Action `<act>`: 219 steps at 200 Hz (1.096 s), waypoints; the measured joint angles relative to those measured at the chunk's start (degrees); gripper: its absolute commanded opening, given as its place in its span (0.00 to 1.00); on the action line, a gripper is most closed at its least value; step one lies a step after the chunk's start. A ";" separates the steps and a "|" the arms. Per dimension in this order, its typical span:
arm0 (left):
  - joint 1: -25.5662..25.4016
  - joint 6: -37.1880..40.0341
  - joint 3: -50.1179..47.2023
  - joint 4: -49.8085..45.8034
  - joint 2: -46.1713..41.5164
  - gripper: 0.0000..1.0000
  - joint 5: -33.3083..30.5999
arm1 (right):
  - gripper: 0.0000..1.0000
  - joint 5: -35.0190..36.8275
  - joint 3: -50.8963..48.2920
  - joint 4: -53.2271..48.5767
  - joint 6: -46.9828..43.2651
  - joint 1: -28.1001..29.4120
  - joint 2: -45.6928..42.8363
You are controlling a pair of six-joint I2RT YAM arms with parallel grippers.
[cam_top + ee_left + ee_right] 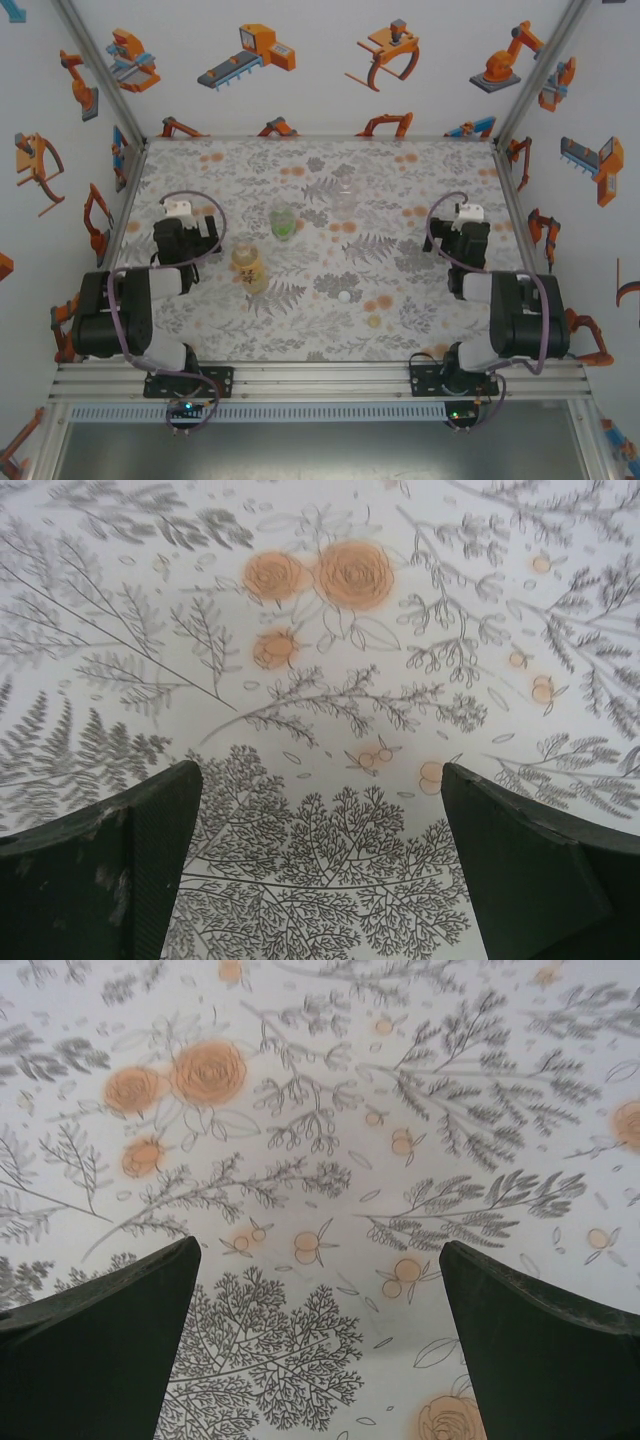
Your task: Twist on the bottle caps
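Here, nearest to the camera in the top view, the bases of the left arm (120, 320) and the right arm (515, 320) sit on the aluminium rail (320, 380) at the near edge of the table (420, 170). The table is covered by a cloth with grey leaves and orange flowers.

A little further in, right of the middle, lies the pale yellow cap (373, 321). Just beyond it, slightly to the left, lies the white cap (345, 296). The two are near each other but not touching, and both lie apart from the bottles. Whether the white one has a coloured centre is too small to tell.

Left of the middle is the yellow-orange bottle (250, 266) with its label, close to the left arm. I cannot tell if it stands or lies.

At about this depth, each arm holds its gripper over the cloth, one at each side. The left gripper (320, 770) is released: in its wrist view the two dark jaws stand wide apart and the printed cloth shows between them. The right gripper (320, 1245) is released in the same way, wide over the cloth.

Further back is the green-tinted bottle (284, 221), near the yellow-orange one but apart from it. Furthest, around the middle of the far half, a faint colourless bottle (345, 197) can be made out. Behind it are white walls (320, 70) with orange robot drawings.
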 measured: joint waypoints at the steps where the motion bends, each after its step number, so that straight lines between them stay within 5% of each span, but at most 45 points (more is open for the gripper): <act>1: 0.02 -0.02 0.13 -0.31 -0.26 0.97 -0.13 | 0.98 0.00 0.00 -0.22 0.02 0.00 -0.39; 56: -2.60 -2.12 4.07 -12.79 -15.06 0.97 -7.91 | 0.92 -1.22 2.05 -12.07 1.44 0.00 -12.81; 118: -3.69 -7.34 13.99 -32.13 -26.32 0.97 -9.68 | 0.88 -15.08 6.71 -22.73 3.19 3.19 -19.17; 180: -3.58 -6.54 28.26 -51.54 -31.34 0.97 -6.23 | 0.87 -35.08 16.04 -30.93 0.79 20.39 -21.49; 219: -3.32 -2.10 28.39 -55.23 -32.96 0.97 -2.27 | 0.89 -38.97 21.70 -31.43 -4.33 34.58 -17.97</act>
